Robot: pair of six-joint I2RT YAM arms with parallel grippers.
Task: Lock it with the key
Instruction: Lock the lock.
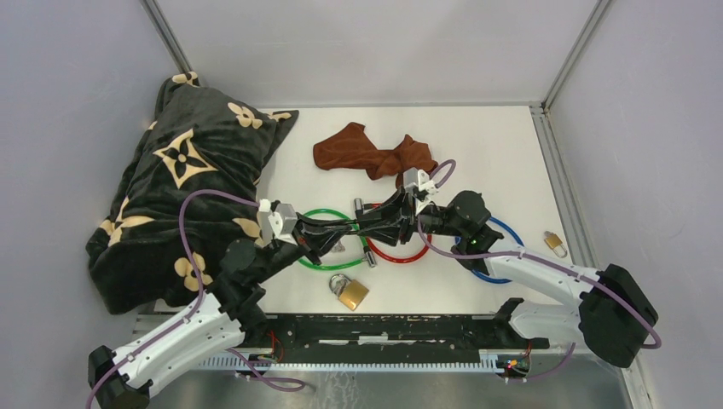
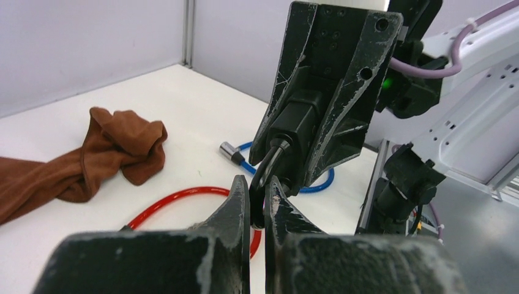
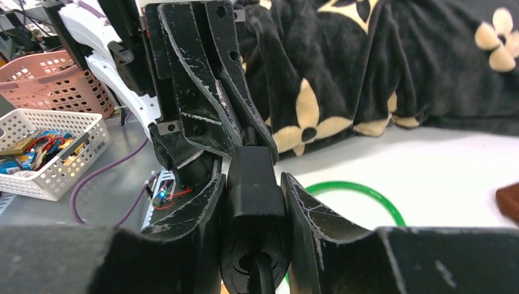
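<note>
My right gripper (image 1: pixel 381 223) (image 3: pixel 252 179) is shut on the black body of a cable lock (image 3: pixel 252 184), held above the table. The lock body also shows in the left wrist view (image 2: pixel 298 122). My left gripper (image 1: pixel 345 230) (image 2: pixel 256 184) faces it tip to tip and is shut on a thin black curved piece (image 2: pixel 270 164) that sticks out of the lock body and looks like its shackle or cable. The red cable (image 1: pixel 401 255) (image 2: pixel 177 199) lies looped on the table below both grippers. Where the curved piece enters the lock is in view.
A green cable ring (image 1: pixel 317 263) and a blue one (image 1: pixel 511 232) lie beside the red. A brass padlock (image 1: pixel 350 292) lies near the front edge and a small one (image 1: pixel 554 243) at the right. A brown cloth (image 1: pixel 371 153) lies behind, and a black patterned blanket (image 1: pixel 183 183) at the left.
</note>
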